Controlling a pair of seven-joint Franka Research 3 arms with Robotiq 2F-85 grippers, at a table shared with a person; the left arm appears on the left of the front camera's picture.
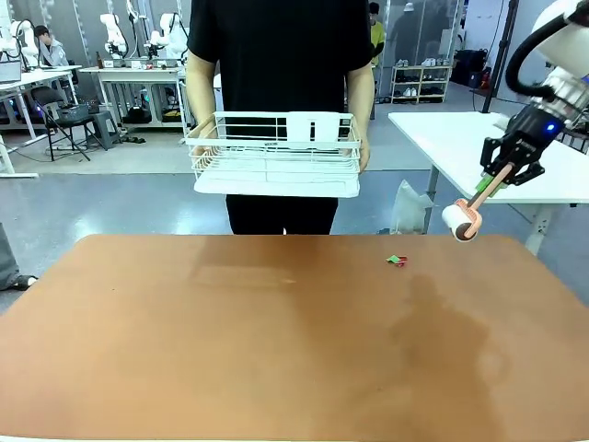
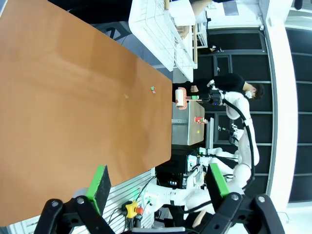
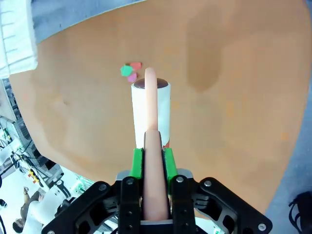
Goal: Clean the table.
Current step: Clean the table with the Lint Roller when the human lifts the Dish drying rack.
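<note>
The table [image 1: 230, 350] has a bare terracotta top with a few small green, red and pink scraps [image 1: 397, 261] lying right of its middle near the far edge. My right gripper [image 1: 504, 170] hangs above the far right corner, shut on the pink handle of a lint roller [image 1: 462, 221] whose white roll points down at the table. In the right wrist view the gripper [image 3: 152, 158] clamps the handle, and the roll [image 3: 151, 112] hovers just short of the scraps [image 3: 130, 70]. My left gripper [image 2: 158, 181] is open and holds nothing, off the table's [image 2: 73, 97] near edge.
A person stands at the far side holding a white wire rack [image 1: 274, 152] in both hands above the far edge. A white-topped table [image 1: 479, 147] stands behind my right arm. The rack [image 2: 161, 29] and the roller [image 2: 181, 97] also appear in the left wrist view.
</note>
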